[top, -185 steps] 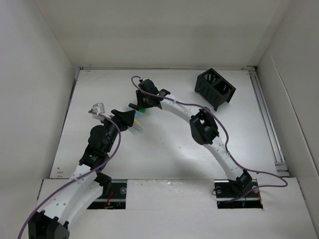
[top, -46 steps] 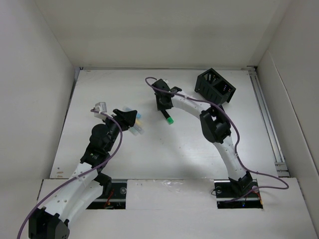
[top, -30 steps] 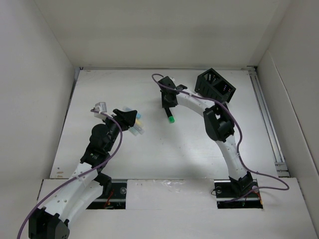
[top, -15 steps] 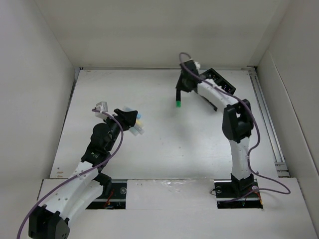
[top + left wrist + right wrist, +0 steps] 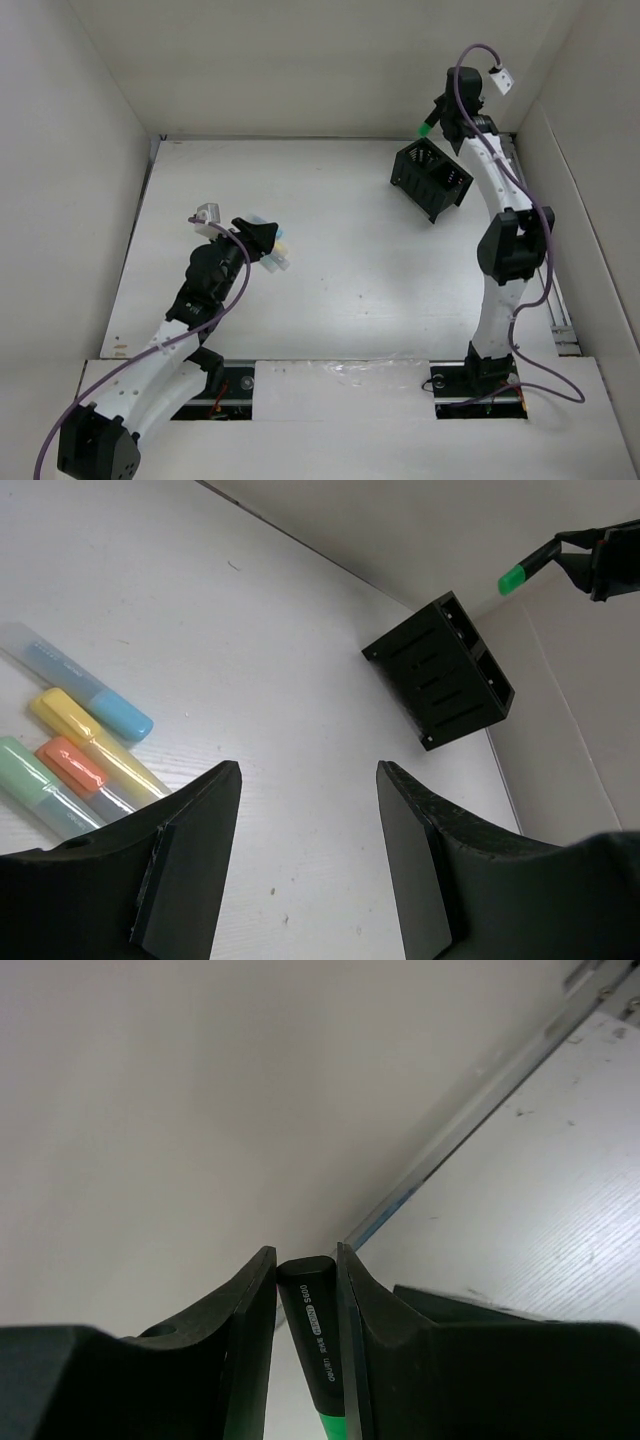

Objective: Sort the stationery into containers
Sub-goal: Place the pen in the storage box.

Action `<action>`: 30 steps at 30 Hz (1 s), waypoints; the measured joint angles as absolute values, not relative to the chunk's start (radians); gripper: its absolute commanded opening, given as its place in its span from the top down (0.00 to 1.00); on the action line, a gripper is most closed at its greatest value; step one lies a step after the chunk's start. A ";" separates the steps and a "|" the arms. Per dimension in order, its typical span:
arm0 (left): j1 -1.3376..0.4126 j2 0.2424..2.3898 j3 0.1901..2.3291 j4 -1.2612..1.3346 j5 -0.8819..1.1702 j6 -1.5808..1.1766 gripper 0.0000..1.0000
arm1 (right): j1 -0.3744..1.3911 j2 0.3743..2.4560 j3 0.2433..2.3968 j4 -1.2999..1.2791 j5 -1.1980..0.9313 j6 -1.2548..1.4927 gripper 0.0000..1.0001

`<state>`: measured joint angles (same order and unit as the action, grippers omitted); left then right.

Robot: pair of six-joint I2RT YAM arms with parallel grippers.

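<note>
Right end effector (image 5: 443,115), clamped on a green-tipped highlighter (image 5: 426,129), hangs raised just behind the mesh organizer (image 5: 432,178) on the table (image 5: 350,300), the highlighter's green end slanting down toward its open compartments

Organizer (image 5: 431,178): black mesh. Held marker (image 5: 318,1350): black body, green end. Pale-blue marker (image 5: 75,678), yellow marker (image 5: 95,742), orange marker (image 5: 85,773), green marker (image 5: 35,780): translucent bodies. Desk (image 5: 350,290): white.
</note>
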<state>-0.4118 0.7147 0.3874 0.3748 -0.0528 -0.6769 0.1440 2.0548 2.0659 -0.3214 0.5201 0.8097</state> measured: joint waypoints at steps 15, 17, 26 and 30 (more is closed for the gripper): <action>-0.412 0.737 0.387 0.376 -0.053 -0.670 0.47 | 0.159 2.121 1.944 -0.237 0.738 0.771 0.91; -0.412 0.738 0.387 0.376 -0.053 -0.670 0.47 | 0.163 2.124 1.929 -0.234 0.762 0.756 0.91; -0.412 0.744 0.387 0.375 -0.054 -0.670 0.47 | 0.215 2.130 1.843 -0.178 0.825 0.733 0.78; -0.412 0.745 0.388 0.373 -0.057 -0.670 0.47 | 0.248 2.128 1.831 -0.167 0.852 0.729 0.59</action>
<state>-0.4118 0.7448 0.3878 0.3725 -0.0566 -0.6701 0.2481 2.1284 1.8313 -0.1673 0.8524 0.7292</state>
